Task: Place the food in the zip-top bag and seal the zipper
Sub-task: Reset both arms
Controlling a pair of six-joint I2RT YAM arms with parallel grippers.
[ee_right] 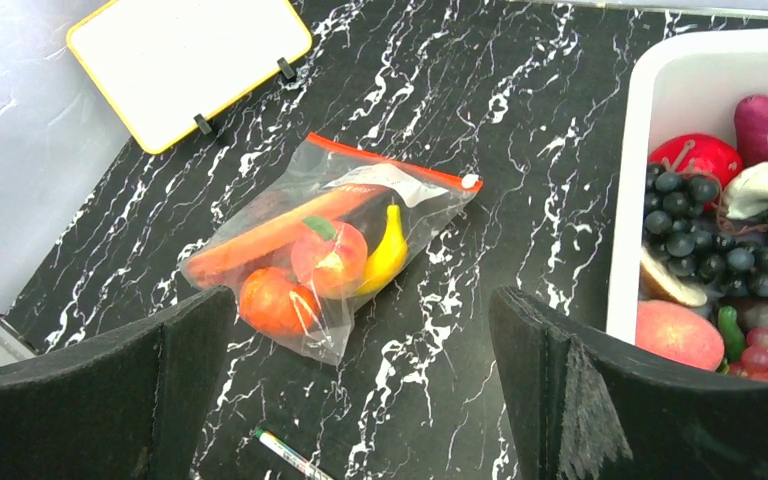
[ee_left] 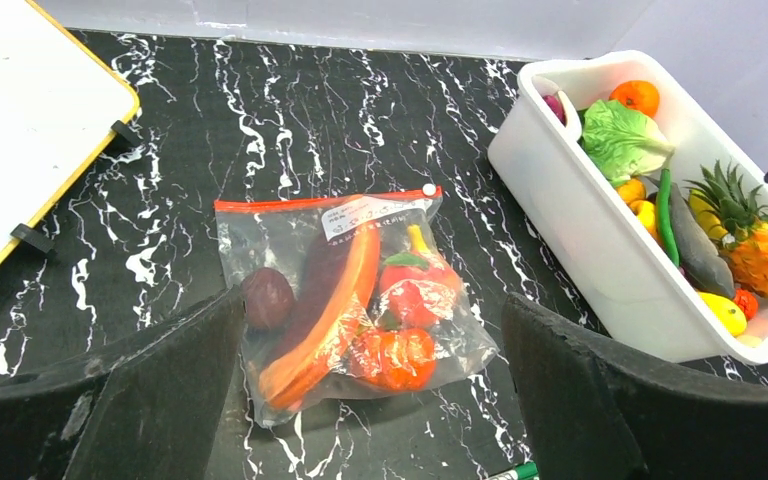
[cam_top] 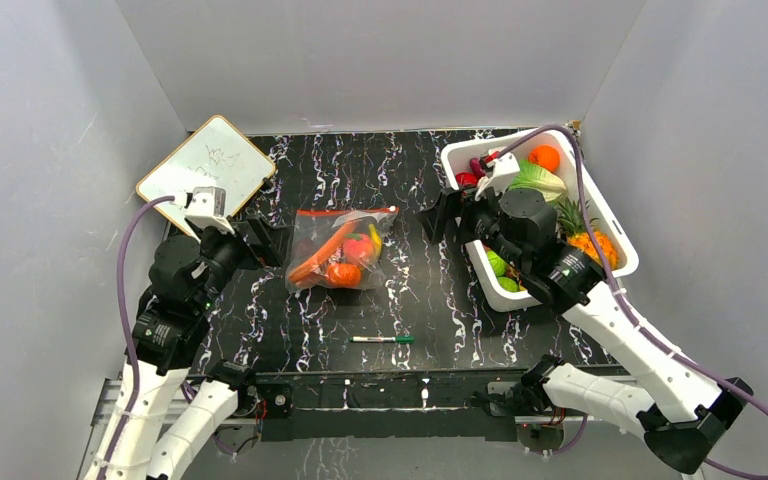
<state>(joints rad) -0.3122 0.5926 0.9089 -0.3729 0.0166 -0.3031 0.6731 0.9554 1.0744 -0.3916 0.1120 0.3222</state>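
Observation:
The clear zip-top bag (cam_top: 342,248) lies flat on the black marble table, apart from both grippers. It holds the food: a long orange carrot (ee_left: 325,320), a red-orange tomato (ee_left: 395,358), a red piece, a yellow piece and a dark purple ball (ee_left: 267,297). The orange-red zipper (ee_left: 325,201) runs straight along the far edge, with a white slider at its right end. The bag also shows in the right wrist view (ee_right: 330,250). My left gripper (cam_top: 265,243) is open and empty, left of the bag. My right gripper (cam_top: 440,215) is open and empty, right of the bag.
A white tub (cam_top: 460,150) full of toy fruit and vegetables stands at the right, under my right arm. A whiteboard (cam_top: 205,165) leans at the back left. A white-and-green marker (cam_top: 382,339) lies near the front edge.

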